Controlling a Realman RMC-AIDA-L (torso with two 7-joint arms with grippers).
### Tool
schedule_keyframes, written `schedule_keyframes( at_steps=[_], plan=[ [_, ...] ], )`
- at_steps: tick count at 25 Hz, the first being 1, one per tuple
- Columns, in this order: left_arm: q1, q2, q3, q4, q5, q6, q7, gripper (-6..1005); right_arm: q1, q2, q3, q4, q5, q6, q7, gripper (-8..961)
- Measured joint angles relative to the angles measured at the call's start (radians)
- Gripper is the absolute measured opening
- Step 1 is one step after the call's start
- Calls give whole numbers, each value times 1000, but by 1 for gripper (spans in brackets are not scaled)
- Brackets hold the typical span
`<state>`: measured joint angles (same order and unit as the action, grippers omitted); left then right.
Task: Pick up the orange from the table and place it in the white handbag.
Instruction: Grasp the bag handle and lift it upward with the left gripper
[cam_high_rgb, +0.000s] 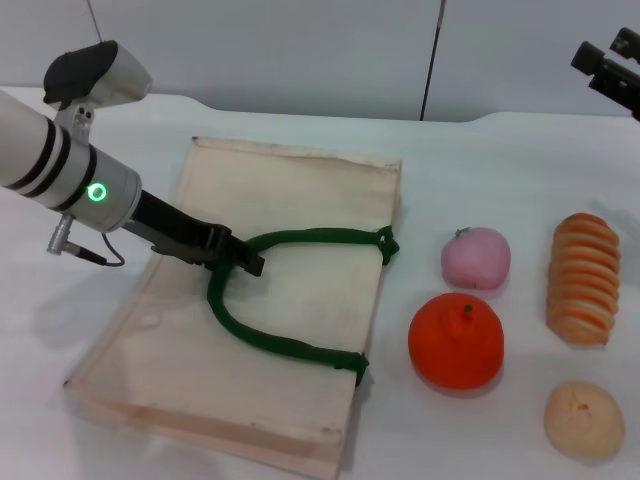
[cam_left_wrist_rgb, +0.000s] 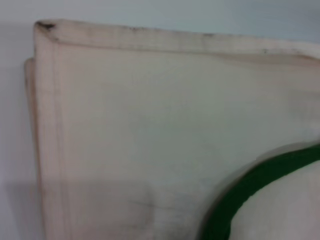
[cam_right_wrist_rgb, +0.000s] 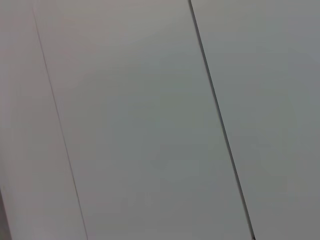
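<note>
- My left gripper (cam_high_rgb: 243, 262) is low over the white handbag (cam_high_rgb: 290, 200), and its dark fingers are pinched closed on the green handle (cam_high_rgb: 300, 240) at the bend of the loop, near the bag's middle.
- The white handbag lies flat on the table (cam_high_rgb: 480, 150), taking up the left half of the desk and running from the near edge back toward the far edge at a slight slant.
- The handle loop sprawls across the bag's top face; both of its ends meet the bag's long right edge, the one that faces the fruit.
- My left wrist view shows the bag's cream fabric (cam_left_wrist_rgb: 130, 125), one folded corner of it, and a curved piece of the green handle (cam_left_wrist_rgb: 250, 190).
- The orange (cam_high_rgb: 456, 340) sits on the table to the right of the bag, near the desk's front edge, close to the bag's right edge but not touching it.
- A pink round fruit (cam_high_rgb: 476, 258) rests just behind the orange, toward the far edge.
- A sliced loaf (cam_high_rgb: 582, 278) lies by the right edge of the desk, and a tan bun (cam_high_rgb: 584, 420) sits at the near right corner.
- My right gripper (cam_high_rgb: 612, 68) is parked up over the far right corner, well clear of everything; its fingers stand open.
- My right wrist view shows only plain grey wall panels (cam_right_wrist_rgb: 150, 125).
</note>
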<state>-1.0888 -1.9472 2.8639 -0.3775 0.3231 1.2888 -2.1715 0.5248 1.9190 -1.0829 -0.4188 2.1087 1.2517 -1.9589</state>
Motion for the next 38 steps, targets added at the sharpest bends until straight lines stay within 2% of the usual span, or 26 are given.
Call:
schedule_keyframes(
  at_steps=[13, 30, 38],
  plan=[
    [-14, 8, 0, 3, 27, -14, -51, 685, 1, 4, 0, -3, 1, 2, 0, 800],
    [-50, 8, 0, 14, 137, -41, -135, 335, -6, 18, 0, -39, 0, 2, 8, 800],
    [-53, 5, 0, 14, 148, -64, -156, 305, -6, 20, 0, -40, -1, 4, 8, 799]
  ],
)
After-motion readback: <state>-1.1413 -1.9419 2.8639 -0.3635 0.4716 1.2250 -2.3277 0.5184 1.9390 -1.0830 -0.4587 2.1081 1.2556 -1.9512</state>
